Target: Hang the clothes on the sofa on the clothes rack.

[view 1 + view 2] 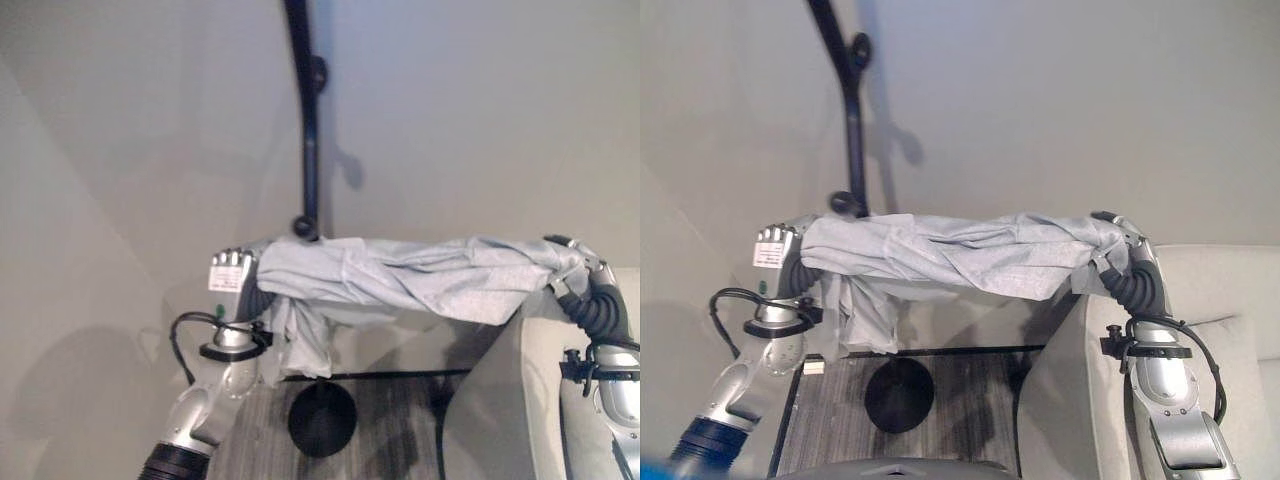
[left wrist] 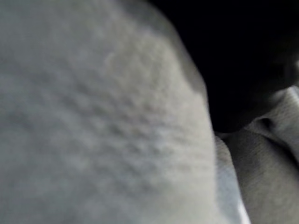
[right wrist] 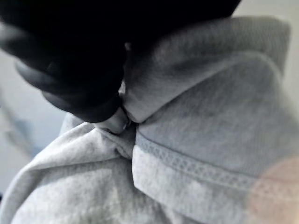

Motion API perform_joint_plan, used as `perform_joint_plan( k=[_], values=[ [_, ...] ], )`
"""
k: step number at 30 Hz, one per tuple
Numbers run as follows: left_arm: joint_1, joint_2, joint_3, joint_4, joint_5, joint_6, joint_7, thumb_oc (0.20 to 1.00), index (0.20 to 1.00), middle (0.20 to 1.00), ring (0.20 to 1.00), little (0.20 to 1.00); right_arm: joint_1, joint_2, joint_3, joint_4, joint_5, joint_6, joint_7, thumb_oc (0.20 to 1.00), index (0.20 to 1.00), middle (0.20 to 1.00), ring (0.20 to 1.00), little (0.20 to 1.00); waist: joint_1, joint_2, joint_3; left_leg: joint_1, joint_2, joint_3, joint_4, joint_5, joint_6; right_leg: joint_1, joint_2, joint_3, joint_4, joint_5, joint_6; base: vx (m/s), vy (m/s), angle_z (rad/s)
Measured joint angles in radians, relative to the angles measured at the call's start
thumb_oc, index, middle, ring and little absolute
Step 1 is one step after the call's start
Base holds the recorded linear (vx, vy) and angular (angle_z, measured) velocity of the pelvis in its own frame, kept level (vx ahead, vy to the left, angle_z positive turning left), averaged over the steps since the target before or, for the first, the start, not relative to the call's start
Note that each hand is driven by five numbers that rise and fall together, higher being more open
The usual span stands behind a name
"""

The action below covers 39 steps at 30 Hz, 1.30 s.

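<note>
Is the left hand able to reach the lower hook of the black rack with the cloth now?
Probably yes. The left hand holds the grey garment raised just beside the clothes rack, whose lower hook sits right above the cloth's edge. Nothing stands between them.

Head stereo pair; close wrist views

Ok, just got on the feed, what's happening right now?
The robot holds a light grey garment stretched between its raised arms, in front of the black clothes rack. The left hand is at one end, the right hand at the other, beside the sofa. In the right wrist view, fingers pinch the cloth. It isn't hung yet.
</note>
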Motion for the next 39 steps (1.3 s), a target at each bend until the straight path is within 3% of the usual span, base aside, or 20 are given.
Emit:
perform_joint_plan(
  k=[7, 11, 14, 20, 27, 32, 35, 39],
  values=[
    [0.056, -0.003, 0.019, -0.004, 0.000, -0.002, -0.001, 0.200, 0.200, 0.200, 0.200, 0.200, 0.070, -0.074, 0.000, -0.048, -0.022, -0.003, 0.058, 0.200, 0.200, 0.200, 0.200, 0.200, -0.006, 0.051, -0.035, -0.016, 0.000, 0.010, 0.000, 0.004, 0.006, -0.020, 0.000, 0.012, 0.000, 0.011, 0.010, -0.03, -0.054, -0.05],
    [0.110, -0.002, 0.020, -0.006, -0.002, -0.008, -0.028, 0.200, 0.200, 0.200, 0.200, 0.200, 0.098, -0.119, 0.009, -0.066, -0.013, -0.004, 0.105, 0.200, 0.200, 0.200, 0.200, 0.200, -0.010, 0.060, -0.038, -0.017, 0.020, 0.013, 0.000, 0.009, 0.005, -0.021, 0.021, 0.014, 0.000, 0.012, 0.007, -0.06, -0.089, -0.04],
    [0.183, -0.004, 0.014, -0.022, -0.060, -0.046, -0.120, 0.200, 0.200, 0.200, 0.200, 0.200, 0.121, -0.150, 0.033, -0.067, 0.025, -0.014, 0.144, 0.200, 0.200, 0.200, 0.200, 0.200, -0.009, 0.050, -0.033, -0.017, 0.035, 0.013, 0.000, 0.014, -0.001, -0.022, 0.035, 0.014, 0.000, 0.011, 0.003, -0.06, -0.098, 0.00],
    [0.276, 0.016, 0.026, -0.099, -0.344, -0.081, -0.331, 0.200, 0.200, 0.200, 0.200, 0.200, 0.127, -0.178, 0.034, -0.069, 0.085, -0.016, 0.176, 0.200, 0.200, 0.200, 0.200, 0.200, 0.008, 0.038, -0.012, -0.033, 0.057, -0.005, 0.001, 0.027, -0.018, -0.027, 0.059, 0.003, -0.001, 0.015, -0.014, -0.05, -0.088, 0.05],
    [0.393, 0.125, 0.204, -0.248, -0.536, -0.143, -0.422, 0.200, 0.200, 0.200, 0.200, 0.200, 0.198, -0.263, -0.042, -0.139, 0.183, -0.048, 0.251, 0.200, 0.200, 0.200, 0.200, 0.200, 0.021, 0.048, -0.002, -0.032, 0.076, -0.009, 0.001, 0.029, -0.021, -0.018, 0.077, -0.013, -0.001, 0.015, -0.030, -0.03, -0.043, 0.06],
    [0.423, 0.133, 0.371, -0.329, -0.685, -0.194, -0.490, 0.200, 0.200, 0.200, 0.200, 0.200, 0.232, -0.268, -0.182, -0.205, 0.290, -0.090, 0.330, 0.200, 0.200, 0.200, 0.200, 0.200, 0.024, 0.066, 0.004, -0.030, 0.082, -0.013, 0.001, 0.029, -0.021, -0.013, 0.083, -0.021, -0.001, 0.017, -0.034, 0.00, -0.019, 0.04],
    [0.388, 0.127, 0.466, -0.367, -0.728, -0.230, -0.507, 0.200, 0.200, 0.200, 0.200, 0.200, 0.212, -0.234, -0.307, -0.227, 0.344, -0.112, 0.365, 0.200, 0.200, 0.200, 0.200, 0.200, 0.024, 0.069, 0.000, -0.023, 0.082, -0.015, 0.001, 0.029, -0.021, -0.003, 0.083, -0.024, 0.001, 0.016, -0.035, 0.02, -0.005, 0.04],
    [0.228, 0.055, 0.492, -0.398, -0.826, -0.281, -0.528, 0.200, 0.200, 0.200, 0.200, 0.200, 0.044, -0.107, -0.327, -0.193, 0.399, -0.138, 0.366, 0.200, 0.200, 0.200, 0.200, 0.200, 0.024, 0.070, -0.020, -0.013, 0.082, -0.011, 0.001, 0.028, -0.022, 0.005, 0.084, -0.019, -0.001, 0.009, -0.033, 0.02, -0.005, -0.02]
  ],
)
